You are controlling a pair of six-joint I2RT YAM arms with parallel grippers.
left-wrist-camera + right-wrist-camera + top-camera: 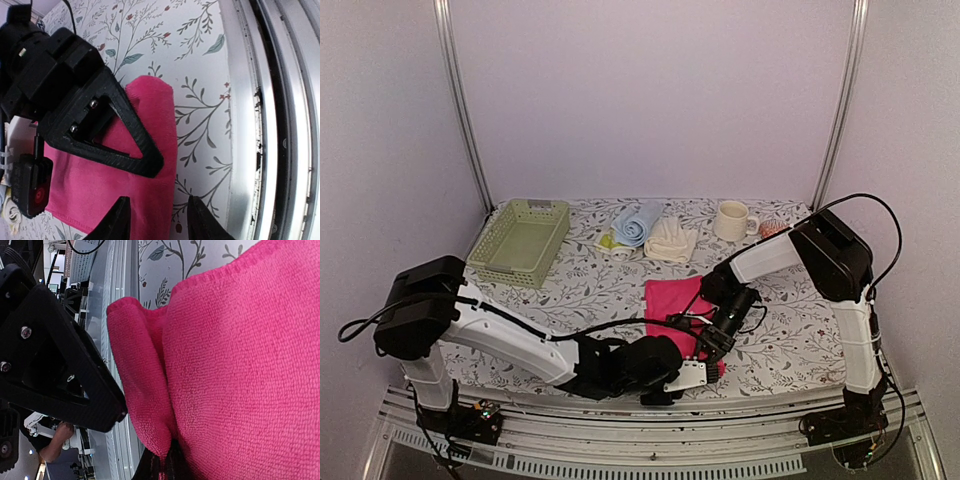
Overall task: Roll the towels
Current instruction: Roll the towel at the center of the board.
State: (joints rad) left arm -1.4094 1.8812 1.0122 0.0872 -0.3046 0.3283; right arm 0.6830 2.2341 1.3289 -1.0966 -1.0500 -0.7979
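A hot pink towel (670, 300) lies flat near the table's front edge, its near end folded over. My right gripper (167, 466) is shut on that folded edge of the pink towel (240, 340). My left gripper (157, 222) is open, one fingertip over the pink towel (100, 190) and the other over bare tablecloth, straddling the towel's near edge. In the top view both grippers meet at the towel's near corner, left gripper (700, 368) and right gripper (712, 345). At the back lie a rolled light blue towel (638, 222), a cream-white towel (671, 241) and a yellow-green towel (609, 242).
A pale green mesh basket (520, 240) stands at the back left. A cream mug (730, 220) stands at the back right. The metal rail of the table's front edge (270, 125) runs close beside my left gripper. The floral tablecloth (600, 290) covers the table.
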